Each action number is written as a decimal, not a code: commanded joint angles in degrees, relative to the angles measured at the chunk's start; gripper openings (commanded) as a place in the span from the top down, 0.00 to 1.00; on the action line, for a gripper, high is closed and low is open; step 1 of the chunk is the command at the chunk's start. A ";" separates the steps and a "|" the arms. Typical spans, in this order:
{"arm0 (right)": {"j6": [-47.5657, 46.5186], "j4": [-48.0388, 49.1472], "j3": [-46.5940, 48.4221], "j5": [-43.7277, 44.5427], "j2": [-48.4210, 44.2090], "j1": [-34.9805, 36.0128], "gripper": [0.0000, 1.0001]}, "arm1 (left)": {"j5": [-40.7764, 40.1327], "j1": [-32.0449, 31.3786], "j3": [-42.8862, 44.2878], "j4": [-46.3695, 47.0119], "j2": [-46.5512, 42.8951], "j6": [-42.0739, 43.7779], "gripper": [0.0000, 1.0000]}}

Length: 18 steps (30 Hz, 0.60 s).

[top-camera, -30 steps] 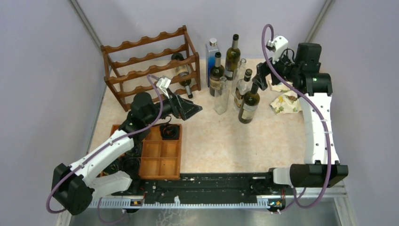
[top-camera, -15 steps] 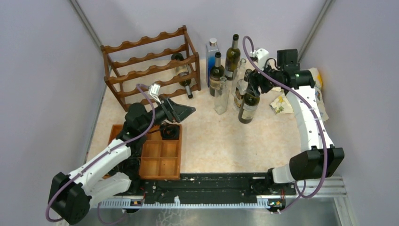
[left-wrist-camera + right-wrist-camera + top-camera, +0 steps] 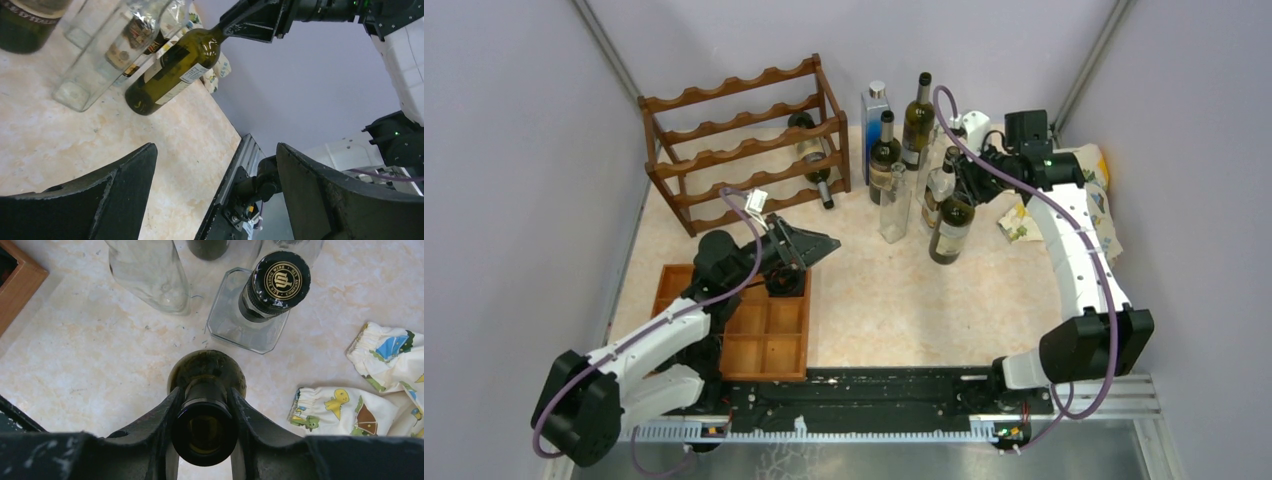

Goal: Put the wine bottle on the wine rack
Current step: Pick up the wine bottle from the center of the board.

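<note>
Right tool (image 3: pixel 204 412) is clamped on the neck of the wine bottle (image 3: pixel 206 371), one finger on each side just below the lip. The bottle stands upright toward the far-right corner of the desk (image 3: pixel 874 300), front-most of a bottle cluster (image 3: pixel 902 140), base apparently on the surface.

Left tool (image 3: pixel 809 243) is open, holds nothing, and hovers over the left half of the desk beside the wooden tray (image 3: pixel 764 335).

Step in hand, by my read: lift out and carry to the wine rack (image 3: pixel 744 130) at the far-left corner.
- Lift straight up first. A capped bottle (image 3: pixel 276 282) and a clear glass one (image 3: pixel 896 205) stand just beside it and tip easily.
- A neck grip lets the heavy body swing, so move slowly.
- Lay it horizontal into a free scallop. One bottle (image 3: pixel 810 152) already lies on the bottom tier at the rack's right end.

Surface is pale marbled stone-look, smooth and likely slippery. A printed cloth (image 3: pixel 1029 220) lies by the right edge. Plain lilac walls close in on the far side and both flanks, so room is tight.
</note>
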 commanded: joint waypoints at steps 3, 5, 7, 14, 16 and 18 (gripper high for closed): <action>2.29 -3.53 2.95 -3.81 -6.34 -0.22 1.00 | 4.78 -6.87 6.60 3.22 5.28 15.48 0.05; 4.36 -4.89 3.17 -7.92 -8.16 -1.06 1.00 | 3.30 -10.39 7.62 3.18 6.78 22.73 0.01; 6.44 -5.86 2.20 -13.15 -10.19 -2.11 1.00 | 2.92 -13.42 7.69 4.76 8.45 29.61 0.01; 17.64 -0.12 -9.12 -29.37 -16.35 -4.33 1.00 | 4.47 -16.71 9.10 9.61 18.03 43.10 0.01; 20.72 2.80 -12.34 -32.95 -17.25 -5.13 1.00 | 3.01 -17.52 9.24 12.15 20.63 43.55 0.01; 22.64 5.41 -14.73 -34.82 -17.79 -5.39 1.00 | 1.06 -18.83 9.49 14.22 23.04 44.46 0.01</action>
